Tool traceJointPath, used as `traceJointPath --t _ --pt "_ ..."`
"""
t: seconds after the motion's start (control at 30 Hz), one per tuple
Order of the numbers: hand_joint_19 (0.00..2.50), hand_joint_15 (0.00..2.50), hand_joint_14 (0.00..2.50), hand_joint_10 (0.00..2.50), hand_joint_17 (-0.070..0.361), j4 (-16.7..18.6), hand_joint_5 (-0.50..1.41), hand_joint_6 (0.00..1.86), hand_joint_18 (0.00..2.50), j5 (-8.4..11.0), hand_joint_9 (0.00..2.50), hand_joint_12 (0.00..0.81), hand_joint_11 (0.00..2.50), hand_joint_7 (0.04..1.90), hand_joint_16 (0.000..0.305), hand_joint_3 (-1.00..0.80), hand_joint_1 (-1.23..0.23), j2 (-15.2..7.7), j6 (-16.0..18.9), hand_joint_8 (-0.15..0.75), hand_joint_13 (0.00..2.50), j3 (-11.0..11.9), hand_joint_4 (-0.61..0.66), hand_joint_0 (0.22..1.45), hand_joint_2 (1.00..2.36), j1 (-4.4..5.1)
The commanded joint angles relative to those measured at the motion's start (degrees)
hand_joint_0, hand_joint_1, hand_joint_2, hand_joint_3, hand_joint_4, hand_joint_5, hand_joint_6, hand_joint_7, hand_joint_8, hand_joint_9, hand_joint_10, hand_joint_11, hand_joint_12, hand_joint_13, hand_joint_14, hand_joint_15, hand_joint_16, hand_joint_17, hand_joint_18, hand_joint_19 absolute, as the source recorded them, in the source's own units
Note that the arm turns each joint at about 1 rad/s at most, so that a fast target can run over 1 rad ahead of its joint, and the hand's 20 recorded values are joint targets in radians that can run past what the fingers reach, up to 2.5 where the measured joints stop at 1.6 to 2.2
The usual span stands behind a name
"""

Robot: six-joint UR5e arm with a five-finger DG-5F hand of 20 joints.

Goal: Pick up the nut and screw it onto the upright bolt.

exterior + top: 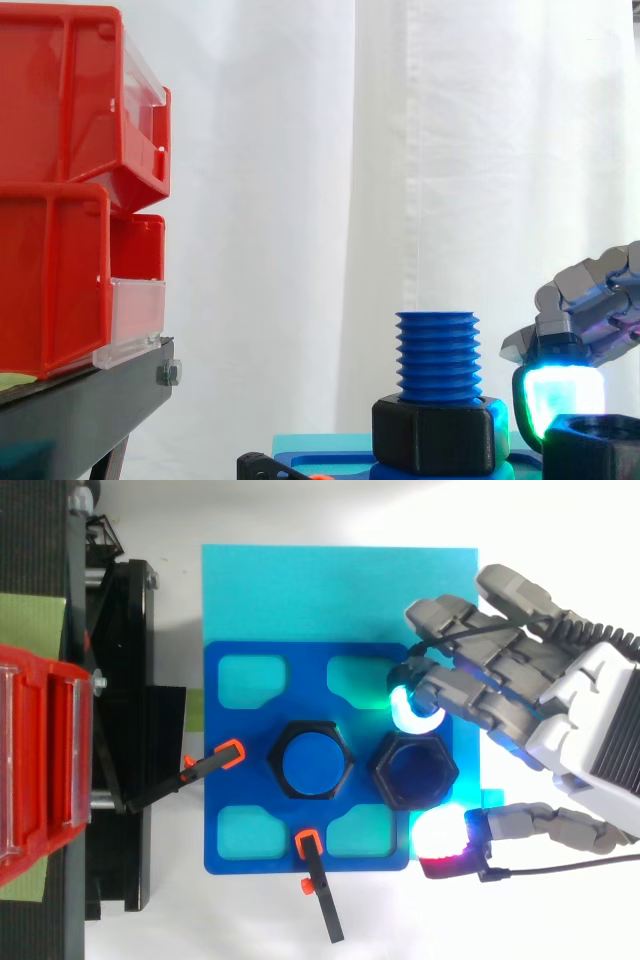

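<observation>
Hand (585, 715): mine, in from the right, close over the nut; I cannot tell whether I have hold of it.
Nut (585, 450): black, flat on the plate, just right of the bolt, hole facing up.
Bolt (437, 355): blue, upright at mid-plate, a second nut (437, 432) around its base.
Plate (230, 820): blue, on a cyan sheet (300, 590).
</observation>
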Motion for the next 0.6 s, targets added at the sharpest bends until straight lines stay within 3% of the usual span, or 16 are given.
traceJointPath --t 0.0,0.27,0.43,0.57 --pt "0.04 0.0 0.0 0.0 0.098 -0.3 -0.16 0.51 0.29 -0.01 0.36 0.334 0.0 1.32 0.044 -0.48 -0.73 0.0 0.3 0.28 0.36 0.9 0.26 0.58 1.0 -0.18" --pt "0.05 0.0 0.0 0.0 0.097 -5.1 -0.16 0.54 0.32 -0.1 0.4 0.333 0.0 1.3 0.043 -0.49 -0.71 0.0 0.4 0.284 0.39 2.6 0.26 0.59 1.0 -0.44" --pt "0.06 0.0 0.0 0.0 0.096 -9.7 -0.16 0.55 0.32 -0.36 0.4 0.333 0.0 1.29 0.043 -0.49 -0.71 0.3 2.8 0.283 0.4 4.2 0.25 0.59 1.0 -0.53" --pt "0.06 0.0 0.0 0.0 0.096 -11.3 -0.16 0.56 0.33 -0.36 0.41 0.333 0.0 1.28 0.043 -0.49 -0.71 0.5 3.8 0.284 0.41 4.8 0.25 0.59 1.0 -0.7"
